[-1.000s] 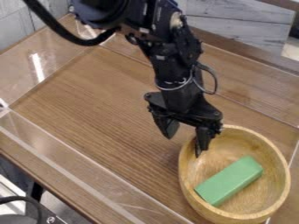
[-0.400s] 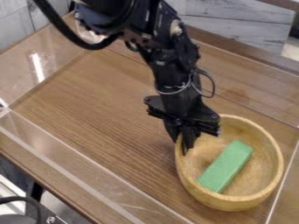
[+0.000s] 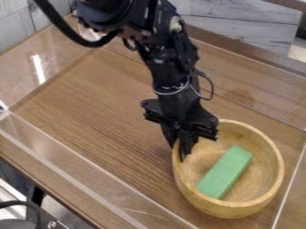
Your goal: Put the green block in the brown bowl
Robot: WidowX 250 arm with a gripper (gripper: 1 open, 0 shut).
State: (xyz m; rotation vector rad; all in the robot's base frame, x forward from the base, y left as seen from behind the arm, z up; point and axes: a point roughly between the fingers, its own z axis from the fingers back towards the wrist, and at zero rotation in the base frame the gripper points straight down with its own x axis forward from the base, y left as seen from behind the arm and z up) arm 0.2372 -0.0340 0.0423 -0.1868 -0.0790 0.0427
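While green block [image 3: 225, 172] lies in brown bowl [image 3: 270, 198], gripper [image 3: 188, 141] closed on bowl's rim.

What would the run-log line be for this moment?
green block: lying inside brown bowl | fingers: shut on bowl's near-left rim | contact with rim: yes | placement: done

Matte green block [image 3: 225, 172] in grained wooden bowl [image 3: 191, 194] on wood-grain table [image 3: 84, 116].
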